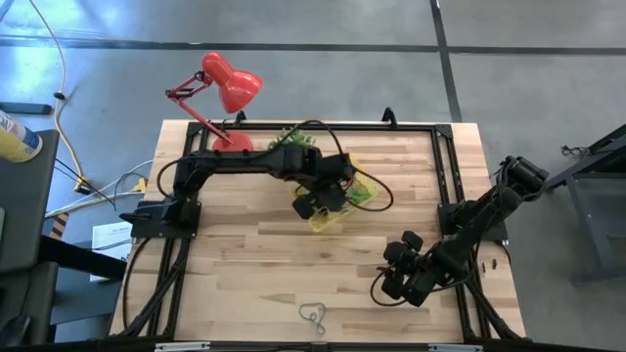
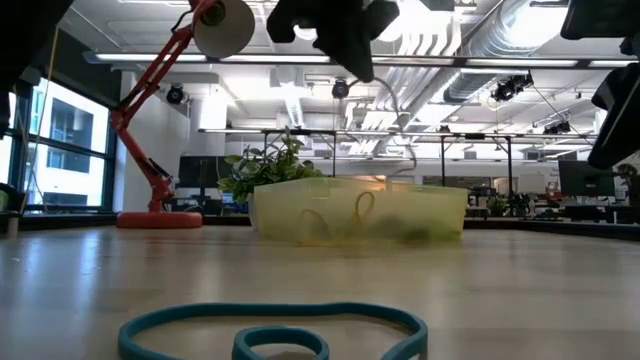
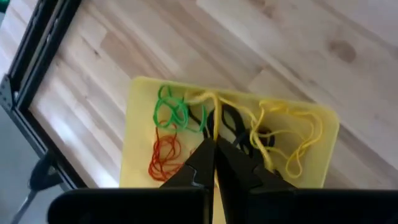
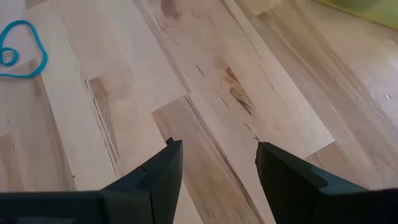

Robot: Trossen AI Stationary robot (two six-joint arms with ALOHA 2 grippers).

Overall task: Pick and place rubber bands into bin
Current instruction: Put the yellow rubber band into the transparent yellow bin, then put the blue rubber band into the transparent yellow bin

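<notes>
Last loose band waits while the left claw hangs over the bin

The left claw (image 3: 214,163), pressed together and apparently empty, hovers above the bin (image 1: 337,219), where green, red, yellow and black rubber bands (image 3: 186,127) lie. One blue band (image 1: 313,317) remains near the table's (image 1: 245,254) front edge; the right claw (image 4: 217,165), half open, hangs well apart from it and must reach over and pinch it

A red desk lamp (image 1: 223,93) stands at the far corner of the wooden worktop (image 1: 245,264), behind and to the outer side of the left claw (image 1: 315,205), its shade hanging out past the worktop's edge. A green leafy plant (image 1: 293,143) sits just behind that claw, beside the lamp's base. A black metal frame (image 1: 445,171) runs along the worktop's edges, past the right claw (image 1: 401,274). Grey floor (image 1: 528,88) surrounds everything.
</notes>
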